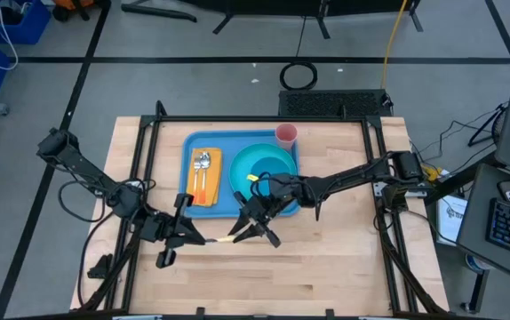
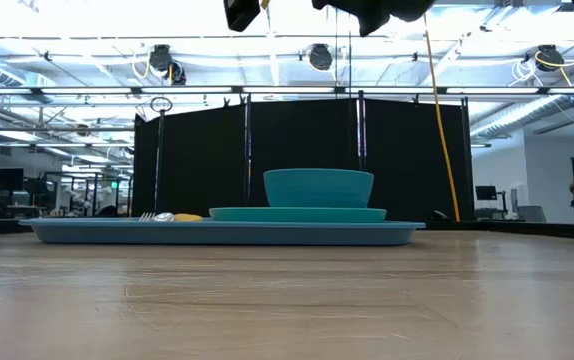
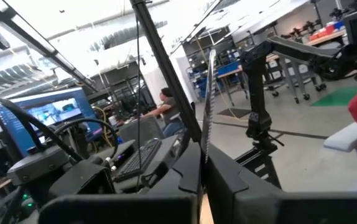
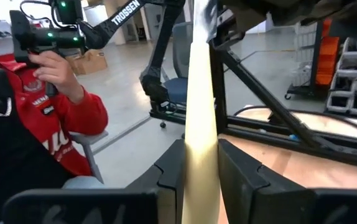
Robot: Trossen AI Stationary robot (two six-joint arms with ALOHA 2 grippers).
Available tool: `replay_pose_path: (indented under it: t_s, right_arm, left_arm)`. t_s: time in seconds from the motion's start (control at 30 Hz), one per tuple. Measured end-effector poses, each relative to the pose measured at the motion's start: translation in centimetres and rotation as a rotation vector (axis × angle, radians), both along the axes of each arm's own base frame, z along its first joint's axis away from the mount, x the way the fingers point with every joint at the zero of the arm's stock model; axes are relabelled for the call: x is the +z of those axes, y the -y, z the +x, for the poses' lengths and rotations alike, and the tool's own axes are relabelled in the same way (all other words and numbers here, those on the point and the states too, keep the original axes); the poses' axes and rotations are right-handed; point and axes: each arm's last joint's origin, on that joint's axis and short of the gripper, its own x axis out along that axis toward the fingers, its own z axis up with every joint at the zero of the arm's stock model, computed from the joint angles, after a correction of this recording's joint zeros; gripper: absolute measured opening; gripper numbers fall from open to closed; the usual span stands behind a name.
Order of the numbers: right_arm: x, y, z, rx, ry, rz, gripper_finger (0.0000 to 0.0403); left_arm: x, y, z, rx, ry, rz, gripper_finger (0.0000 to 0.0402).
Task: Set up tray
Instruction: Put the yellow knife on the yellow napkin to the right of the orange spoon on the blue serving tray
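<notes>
The tray [image 1: 223, 209] lies in the upper middle of the high view, already carrying an orange napkin [image 1: 205, 177] with cutlery [image 1: 202, 163] on its left part and a teal plate [image 1: 264, 169] with a bowl [image 2: 318, 187] on its right; a pink cup [image 1: 286, 135] stands at its upper right corner. Just below the tray's lower edge the two arms meet over bare table [image 1: 326, 267]. The right gripper [image 1: 257, 227] is clamped on a pale, slim utensil [image 4: 198, 137] that runs straight between its fingers in its wrist view. The left gripper [image 1: 187, 233], at lower left of centre, has its jaws shut on a thin serrated blade [image 3: 208, 106], apparently the same utensil's other end, a knife being passed across. To do this hand-over well, the right gripper should let go only once the left grip is firm, and open without twisting. The left arm can then carry the utensil level and lay it beside the cutlery, parallel to it, clear of the plate.
</notes>
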Motion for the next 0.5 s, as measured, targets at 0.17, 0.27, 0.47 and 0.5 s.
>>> replay_pose_path:
  t_s: [0.17, 0.27, 0.47, 0.5]
  right_arm:
    - [0.0, -0.3, 0.0, -0.032, 0.022, -0.028, 0.0053]
    - [-0.1, -0.7, 0.0, -0.085, 0.016, -0.048, 0.0087]
    - [-0.6, -1.2, 0.1, -0.209, -0.010, -0.098, 0.0186]
    - [-0.7, -1.4, 0.0, -0.227, -0.015, -0.114, 0.0196]
  left_arm:
    - [0.0, 0.0, 0.0, 0.015, -0.003, -0.013, 0.0006]
    - [0.0, 0.0, 0.0, 0.015, -0.010, -0.023, 0.0005]
    - [-0.1, -0.1, 0.1, 0.048, -0.029, -0.044, 0.0003]
    - [-0.1, -0.1, 0.1, 0.048, -0.030, -0.045, 0.0003]
